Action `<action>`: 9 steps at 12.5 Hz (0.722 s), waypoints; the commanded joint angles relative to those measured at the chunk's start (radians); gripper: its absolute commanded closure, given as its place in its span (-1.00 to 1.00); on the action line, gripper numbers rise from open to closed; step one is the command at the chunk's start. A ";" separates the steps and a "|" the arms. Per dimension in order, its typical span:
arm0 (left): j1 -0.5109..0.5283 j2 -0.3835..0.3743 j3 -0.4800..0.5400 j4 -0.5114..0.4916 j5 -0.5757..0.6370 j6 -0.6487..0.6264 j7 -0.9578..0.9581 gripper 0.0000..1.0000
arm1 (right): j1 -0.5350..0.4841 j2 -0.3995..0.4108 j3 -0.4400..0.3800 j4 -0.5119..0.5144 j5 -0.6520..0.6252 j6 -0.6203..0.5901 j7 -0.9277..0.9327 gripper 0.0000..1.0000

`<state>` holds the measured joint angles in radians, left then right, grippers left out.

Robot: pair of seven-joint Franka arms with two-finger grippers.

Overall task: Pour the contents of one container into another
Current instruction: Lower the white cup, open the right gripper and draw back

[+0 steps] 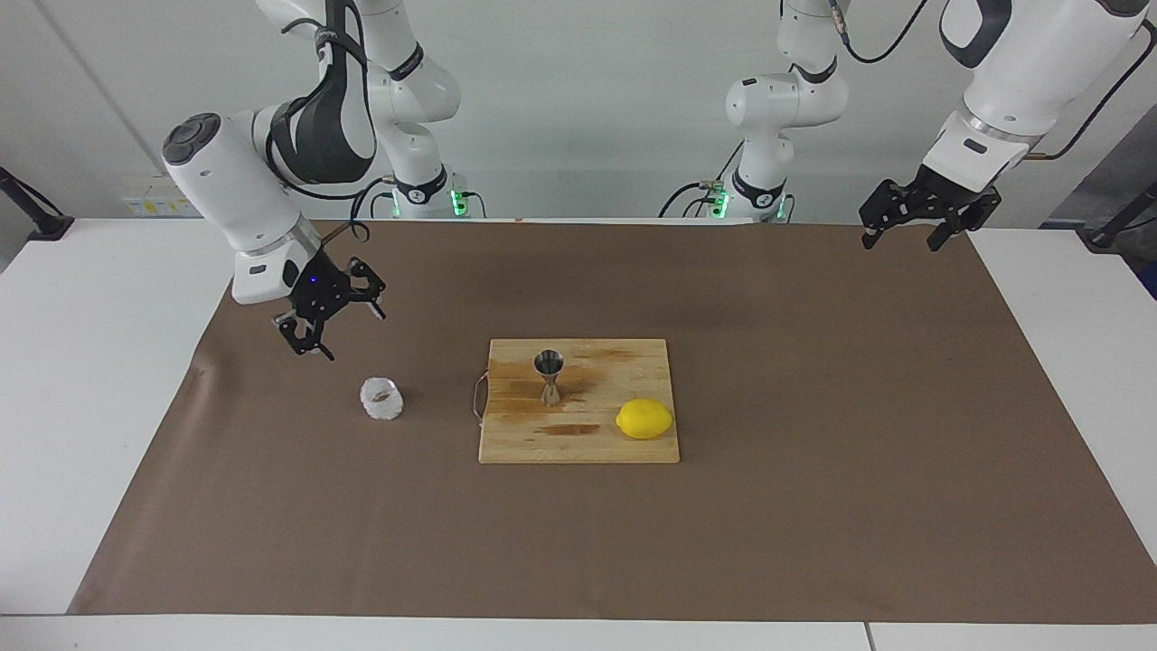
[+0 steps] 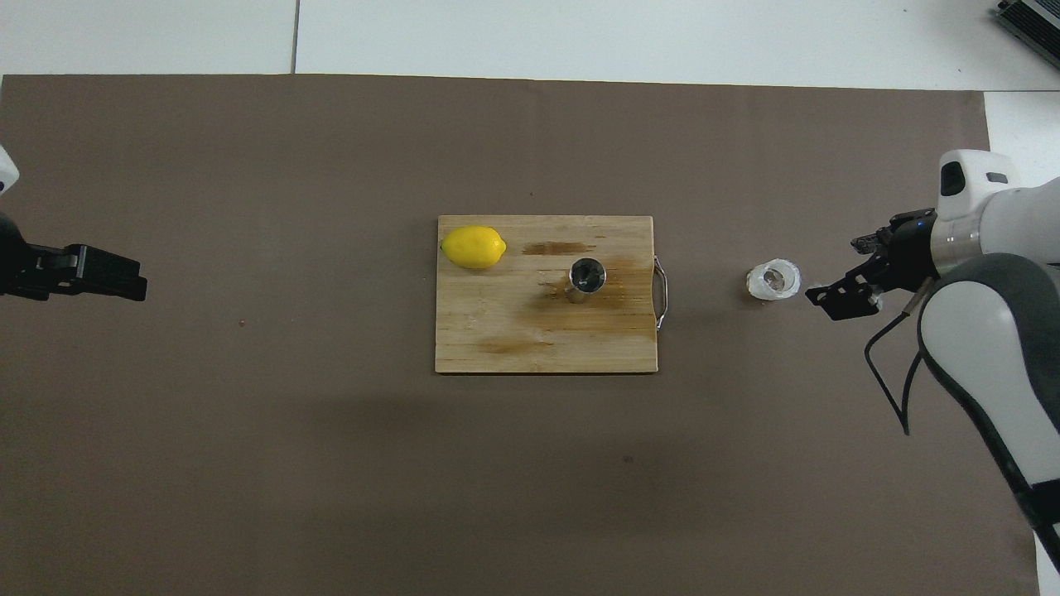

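Brown-covered counter (image 1: 813,506): glass cup (image 1: 381,398) stands beside the board (image 1: 578,448) (jigger (image 1: 549,375) on it); right end effector (image 1: 330,324) spread above the mat near it; left end effector (image 1: 908,224) spread, waiting.

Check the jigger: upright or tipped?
Upright. The jigger stands on one cone on the cutting board, its dark mouth facing up.

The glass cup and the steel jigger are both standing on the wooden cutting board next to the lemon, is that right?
Not quite. Only the steel jigger stands on the wooden cutting board with the lemon. The glass cup sits on the brown mat beside the board, toward the right arm's end, as the facing view shows.
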<state>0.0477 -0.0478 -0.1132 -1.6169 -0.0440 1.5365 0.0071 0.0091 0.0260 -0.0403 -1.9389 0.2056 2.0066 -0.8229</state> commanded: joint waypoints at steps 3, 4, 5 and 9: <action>-0.020 -0.018 0.003 -0.015 -0.011 -0.009 0.007 -1.00 | 0.002 -0.009 0.005 0.183 -0.184 -0.326 0.412 -1.00; -0.020 -0.018 0.003 -0.015 -0.011 -0.009 0.005 -1.00 | 0.002 -0.014 0.011 0.225 -0.230 -0.412 0.495 -1.00; -0.020 -0.018 0.004 -0.015 -0.011 -0.009 0.007 -1.00 | 0.002 -0.012 0.016 0.263 -0.242 -0.458 0.580 -1.00; -0.055 -0.024 0.007 -0.029 -0.010 -0.001 -0.009 -1.00 | 0.000 -0.021 0.011 0.337 -0.212 -0.536 0.933 -1.00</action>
<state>0.0256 -0.0478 -0.1200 -1.6173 -0.0454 1.5365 0.0071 0.0140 -0.0110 -0.0263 -1.6375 -0.0038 1.4949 -0.0229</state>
